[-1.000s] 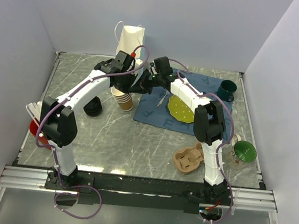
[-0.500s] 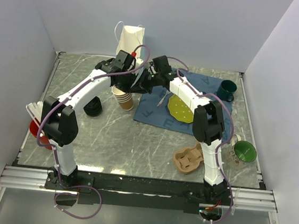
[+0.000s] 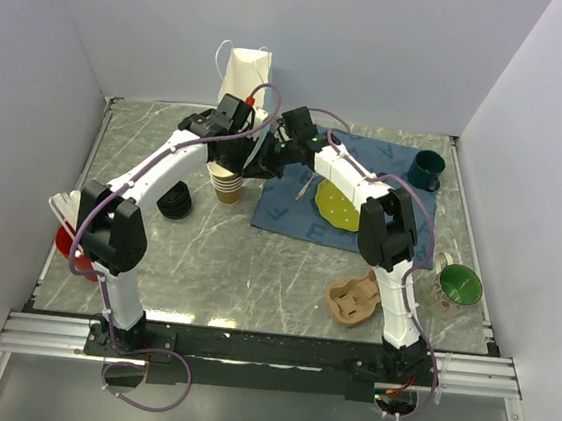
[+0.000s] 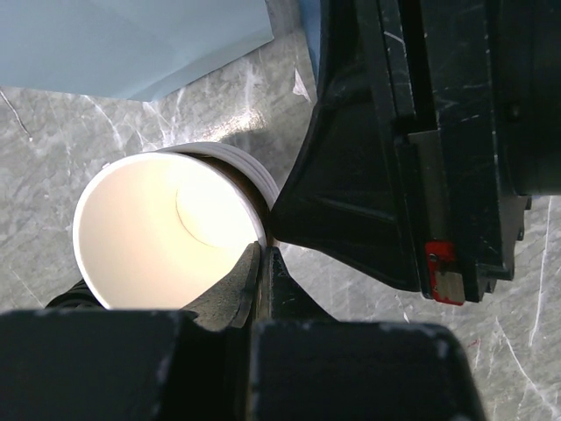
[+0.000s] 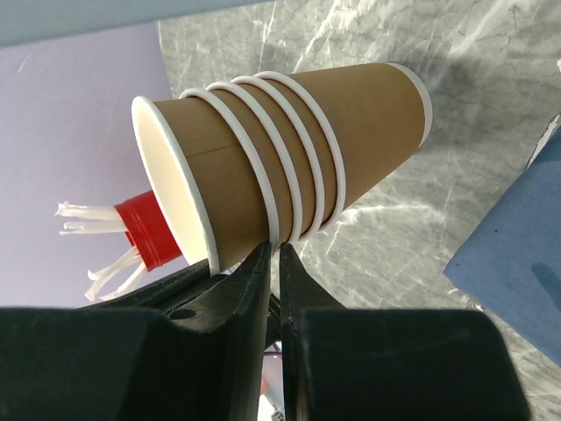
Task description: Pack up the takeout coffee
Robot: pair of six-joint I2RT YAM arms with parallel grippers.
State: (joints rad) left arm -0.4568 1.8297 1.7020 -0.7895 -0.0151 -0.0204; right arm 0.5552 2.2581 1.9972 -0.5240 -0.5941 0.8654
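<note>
Stack of brown paper cups (image 3: 228,187), gripped at its top.
The left gripper (image 4: 261,256) is closed, pinching the rim of the lidless top cup (image 4: 166,232), one finger inside. The right gripper (image 5: 273,254) shows a narrow slit, tips against the lower rims; whether it grips cannot be told. The stack stands upright on the table (image 3: 256,258), at 6 o'clock of the white bag (image 3: 246,74), with black lids (image 3: 173,202) at its 8 o'clock.
</note>
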